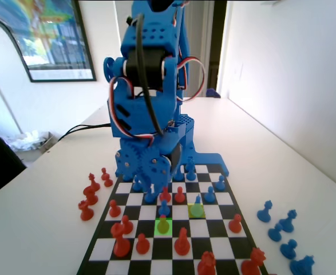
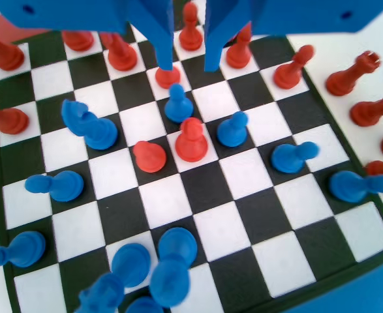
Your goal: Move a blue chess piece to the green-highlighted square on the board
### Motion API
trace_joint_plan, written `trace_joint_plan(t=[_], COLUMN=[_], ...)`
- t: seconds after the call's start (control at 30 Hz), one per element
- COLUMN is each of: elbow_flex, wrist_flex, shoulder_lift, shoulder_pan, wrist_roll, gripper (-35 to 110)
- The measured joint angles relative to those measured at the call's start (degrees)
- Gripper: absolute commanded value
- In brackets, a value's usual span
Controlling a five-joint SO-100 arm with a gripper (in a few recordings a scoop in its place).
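The blue chess piece [image 1: 197, 200] stands on the duller yellow-green square, right of centre on the board [image 1: 212, 229] in the fixed view. In the wrist view the blue chess piece [image 2: 87, 124] is at the left of the board [image 2: 224, 228]. The green-highlighted square [image 1: 158, 232] lies one row nearer the camera and two columns to the left, with a small red pawn [image 1: 163, 224] on it. My gripper [image 1: 158, 186] hangs low over the middle of the board. In the wrist view my gripper [image 2: 189, 65] is nearly shut with nothing between its jaws, and its left jaw tip is just above that red pawn [image 2: 168, 76].
A blue pawn [image 2: 178, 104] and two red pawns [image 2: 191, 140] stand close under the gripper. Red pieces [image 1: 90, 195] lie off the board at the left of the fixed view, blue ones [image 1: 282, 229] at the right. More red pieces [image 1: 182, 243] fill the near rows.
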Motion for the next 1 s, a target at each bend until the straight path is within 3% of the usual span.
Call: trace_joint_plan(t=[0.4, 1.0], elbow_flex=[-11.25, -13.01], wrist_flex=[4.04, -2.46], shoulder_lift=[-7.38, -12.22], shoulder_pan=[-2.02, -0.18], wrist_roll=[0.79, -1.85], gripper=[8, 8])
